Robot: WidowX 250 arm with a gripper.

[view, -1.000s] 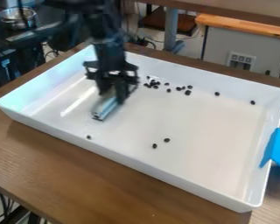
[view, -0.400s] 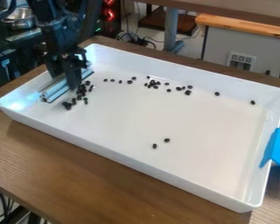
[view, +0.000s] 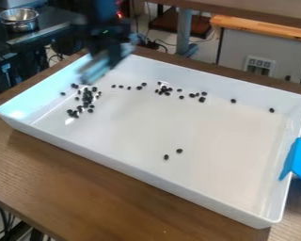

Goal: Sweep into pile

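We see the gripper (view: 110,55) closed around a silvery bar (view: 95,70), both blurred, towards the upper left of the white tray (view: 146,175). Below its fingers in our view lies the main cluster of dark beans (view: 87,98); 2 others lie well apart, nearer us.

Scattered dark pellets (view: 87,98) in white tray (view: 222,141)

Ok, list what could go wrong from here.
The metal bar could scatter the biggest cluster of dark beans if it lands on them. The two stray beans, well apart from the rest, may get missed. Beans strung near the far wall might slip past the bar's ends.
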